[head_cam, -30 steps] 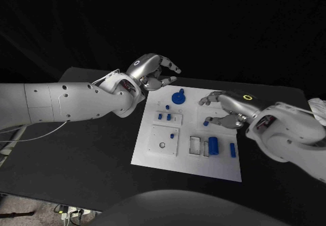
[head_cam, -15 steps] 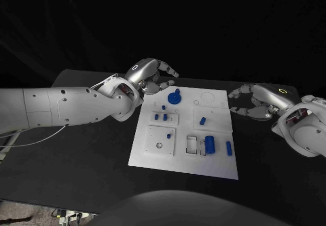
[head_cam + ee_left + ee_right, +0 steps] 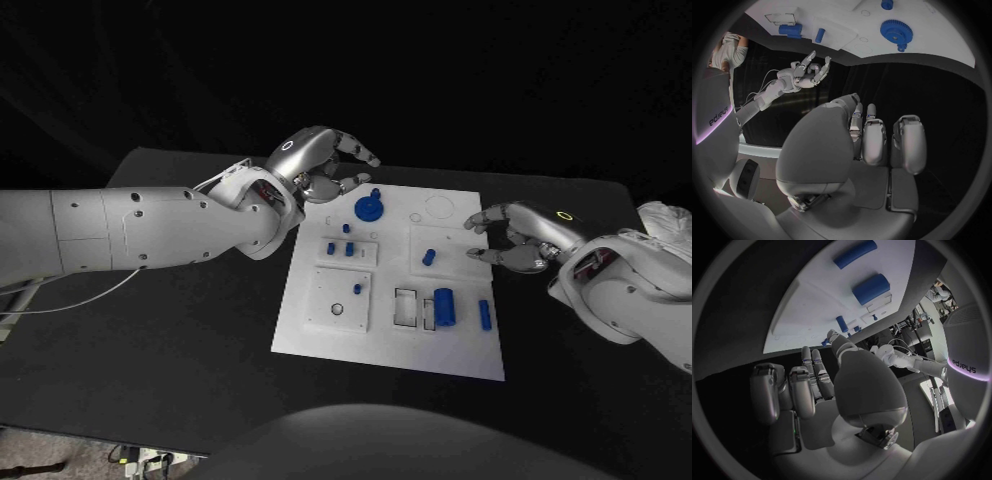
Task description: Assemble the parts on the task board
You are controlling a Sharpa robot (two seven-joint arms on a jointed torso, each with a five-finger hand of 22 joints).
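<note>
Right hand (image 3: 515, 240) empty, fingers apart, at task board (image 3: 387, 345) right edge. Approach blue peg (image 3: 430, 257) from above, pinch squarely. Left hand (image 3: 320, 160) idle, loosely spread, empty.

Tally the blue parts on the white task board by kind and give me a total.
Blue toothed gear wheel, with a knob at its rim: 1
Small blue pegs: 5
Thick blue cylinder: 1
Slim blue bar: 1
Total: 8 blue parts on the white task board
</note>
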